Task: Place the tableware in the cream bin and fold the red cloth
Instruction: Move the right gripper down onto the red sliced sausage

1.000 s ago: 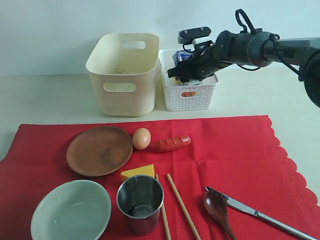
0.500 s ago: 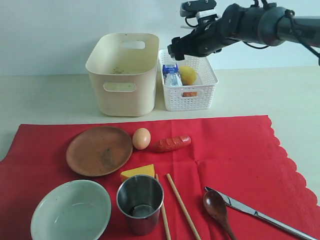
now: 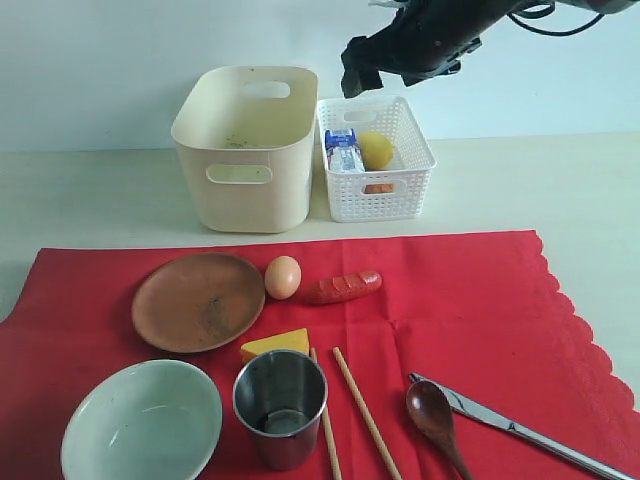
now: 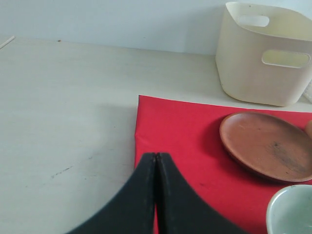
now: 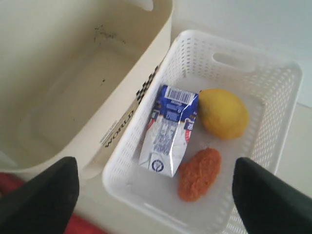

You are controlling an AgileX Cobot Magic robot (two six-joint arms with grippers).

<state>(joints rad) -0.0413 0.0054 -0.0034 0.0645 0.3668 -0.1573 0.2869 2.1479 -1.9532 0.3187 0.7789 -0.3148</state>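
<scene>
The red cloth (image 3: 470, 300) lies flat on the table. On it are the brown plate (image 3: 198, 300), pale bowl (image 3: 140, 420), steel cup (image 3: 281, 405), two chopsticks (image 3: 366, 412), dark spoon (image 3: 436, 412) and knife (image 3: 520, 430). The cream bin (image 3: 248, 150) stands behind the cloth, holding no tableware. My right gripper (image 3: 365, 75) hangs open and empty high over the white basket (image 5: 146, 117). My left gripper (image 4: 156, 156) is shut on nothing, high above the table; the exterior view does not show it.
The white basket (image 3: 375, 195) beside the bin holds a milk carton (image 3: 343, 152), a lemon (image 3: 376, 150) and an orange food piece (image 5: 199, 174). An egg (image 3: 283, 277), a sausage (image 3: 341, 287) and a cheese wedge (image 3: 275, 344) lie on the cloth among the tableware.
My right gripper opened wide, left the milk carton in the white basket, and rose up and away above it. The left gripper has stayed shut.
</scene>
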